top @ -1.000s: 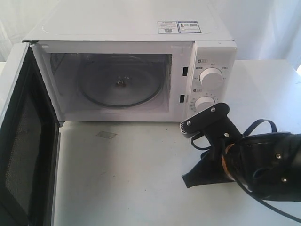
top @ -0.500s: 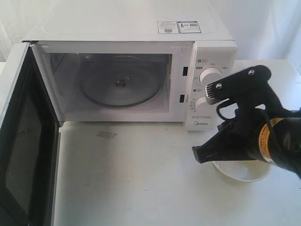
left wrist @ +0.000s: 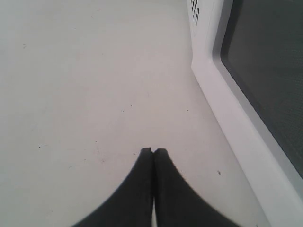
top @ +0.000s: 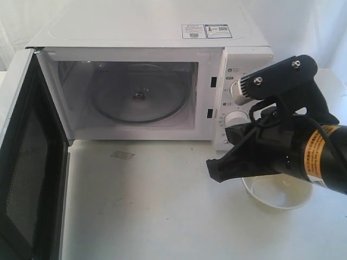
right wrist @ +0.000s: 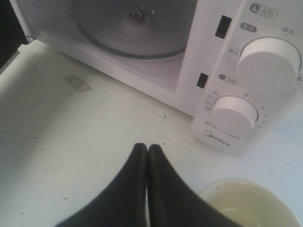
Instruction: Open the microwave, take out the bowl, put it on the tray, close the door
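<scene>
The white microwave (top: 157, 32) (right wrist: 265, 28) stands at the back with its door (top: 30, 162) (left wrist: 265, 80) swung wide open to the left. Its cavity holds only the glass turntable (top: 138, 95) (right wrist: 137, 28). The cream bowl (top: 277, 194) (right wrist: 251, 203) sits on the white surface in front of the knob panel, partly hidden by my right arm. My right gripper (top: 214, 169) (right wrist: 147, 148) hovers just left of the bowl, shut and empty. My left gripper (left wrist: 153, 151) is shut with nothing in it, over bare table beside the open door; it does not show in the exterior view. No tray is visible.
Two round knobs (right wrist: 267, 61) (right wrist: 233, 116) face the right gripper. A faint patch of tape (top: 122, 155) lies on the table (top: 152, 216) below the cavity. The open door stands along the table's left side.
My right arm has risen and swung left and towards the microwave, uncovering the bowl on the surface. The microwave, door and bowl have stayed put.
</scene>
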You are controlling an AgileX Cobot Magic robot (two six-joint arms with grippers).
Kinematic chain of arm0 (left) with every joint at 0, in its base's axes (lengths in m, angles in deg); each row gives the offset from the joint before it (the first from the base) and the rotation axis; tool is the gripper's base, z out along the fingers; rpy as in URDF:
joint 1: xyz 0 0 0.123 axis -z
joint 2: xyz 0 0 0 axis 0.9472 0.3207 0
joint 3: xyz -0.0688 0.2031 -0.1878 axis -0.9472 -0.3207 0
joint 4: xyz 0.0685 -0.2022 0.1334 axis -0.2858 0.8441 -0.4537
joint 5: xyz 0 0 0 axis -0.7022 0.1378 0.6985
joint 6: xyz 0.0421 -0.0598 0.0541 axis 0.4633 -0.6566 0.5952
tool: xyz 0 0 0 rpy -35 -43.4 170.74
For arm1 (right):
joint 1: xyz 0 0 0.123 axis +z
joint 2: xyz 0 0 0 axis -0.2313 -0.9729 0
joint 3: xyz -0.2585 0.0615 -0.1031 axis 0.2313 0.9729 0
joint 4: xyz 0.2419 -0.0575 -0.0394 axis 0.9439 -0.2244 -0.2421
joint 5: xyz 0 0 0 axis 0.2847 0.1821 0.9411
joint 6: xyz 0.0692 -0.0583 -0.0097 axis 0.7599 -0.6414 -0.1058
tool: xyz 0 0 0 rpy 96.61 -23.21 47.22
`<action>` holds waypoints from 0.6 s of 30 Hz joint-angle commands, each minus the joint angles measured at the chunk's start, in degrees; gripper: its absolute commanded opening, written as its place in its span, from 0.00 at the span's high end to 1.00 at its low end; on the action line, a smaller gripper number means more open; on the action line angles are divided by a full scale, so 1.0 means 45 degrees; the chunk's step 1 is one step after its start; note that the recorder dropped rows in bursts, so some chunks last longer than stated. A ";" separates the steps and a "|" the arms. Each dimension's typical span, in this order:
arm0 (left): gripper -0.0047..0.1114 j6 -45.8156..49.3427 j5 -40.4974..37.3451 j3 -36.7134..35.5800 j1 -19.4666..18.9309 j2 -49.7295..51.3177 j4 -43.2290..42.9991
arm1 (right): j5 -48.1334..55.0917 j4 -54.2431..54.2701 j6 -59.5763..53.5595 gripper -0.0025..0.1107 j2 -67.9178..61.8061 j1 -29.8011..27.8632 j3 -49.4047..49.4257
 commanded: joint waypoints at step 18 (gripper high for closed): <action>0.96 -0.0784 0.8818 -0.0006 0.0098 -0.0059 0.0084 | -0.2041 -0.0148 -0.0062 0.98 0.0086 -0.0010 -0.0045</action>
